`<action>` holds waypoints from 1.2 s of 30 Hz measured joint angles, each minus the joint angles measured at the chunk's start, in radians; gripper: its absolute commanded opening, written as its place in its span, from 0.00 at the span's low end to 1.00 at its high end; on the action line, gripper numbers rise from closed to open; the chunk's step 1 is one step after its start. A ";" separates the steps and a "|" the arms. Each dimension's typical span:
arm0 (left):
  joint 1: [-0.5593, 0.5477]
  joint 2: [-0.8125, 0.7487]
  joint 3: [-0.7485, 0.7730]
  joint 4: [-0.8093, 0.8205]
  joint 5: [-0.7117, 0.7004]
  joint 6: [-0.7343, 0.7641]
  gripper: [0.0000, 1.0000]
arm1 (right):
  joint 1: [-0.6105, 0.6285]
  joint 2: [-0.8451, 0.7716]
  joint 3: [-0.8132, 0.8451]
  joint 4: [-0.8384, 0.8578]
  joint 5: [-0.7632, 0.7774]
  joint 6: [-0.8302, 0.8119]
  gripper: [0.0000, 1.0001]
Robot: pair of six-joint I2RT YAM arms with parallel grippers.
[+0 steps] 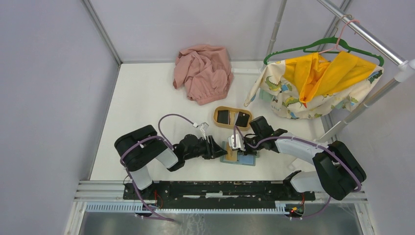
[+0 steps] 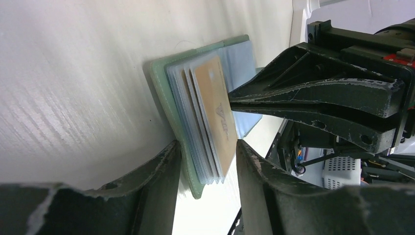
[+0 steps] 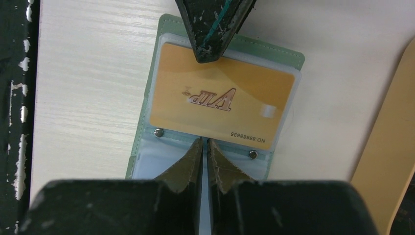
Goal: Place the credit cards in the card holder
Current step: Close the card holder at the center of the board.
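loading the card holder: one card at the sleeve, two to go

the card holder [image 3: 169, 29] lies open and flat on the surface [image 3: 93, 73], just ahead of the two arms and near the oval tray [image 1: 215, 117]. a gold card [image 3: 220, 103] rests on its upper leaf, within the outline of a clear sleeve. its near edge stops just short of the two rivets [image 3: 158, 132], and the card sits slightly askew. whether it is inside the sleeve or merely on top of it cannot be told.

the right fingers [image 3: 199, 159] are pressed together with nothing between them. their tips rest at the fold, against the card's near edge, apparently to pin the holder down. the left fingers [image 3: 209, 46] come in from the opposite side and are spread. in the left wrist view they stand on either side of the stacked sleeves and the gold card, and contact with either cannot be confirmed.

two black cards [image 1: 223, 116] lie side by side in the tray, well apart from both sets of fingers.

judged progress: about a third at best. one card is at the holder but probably needs a final push to seat. the two black cards are untouched, and each needs pickup, carry and insertion.
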 measured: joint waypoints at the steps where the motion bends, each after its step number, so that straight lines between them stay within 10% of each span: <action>1: -0.002 0.003 0.001 0.001 0.002 0.000 0.50 | 0.000 0.000 0.000 -0.004 -0.003 0.002 0.12; 17: -0.064 -0.057 0.090 -0.193 -0.069 0.016 0.20 | 0.000 0.004 0.004 -0.040 -0.029 0.024 0.17; 36: -0.165 -0.320 0.352 -1.020 -0.499 0.234 0.18 | -0.099 -0.156 0.034 -0.115 -0.092 0.018 0.37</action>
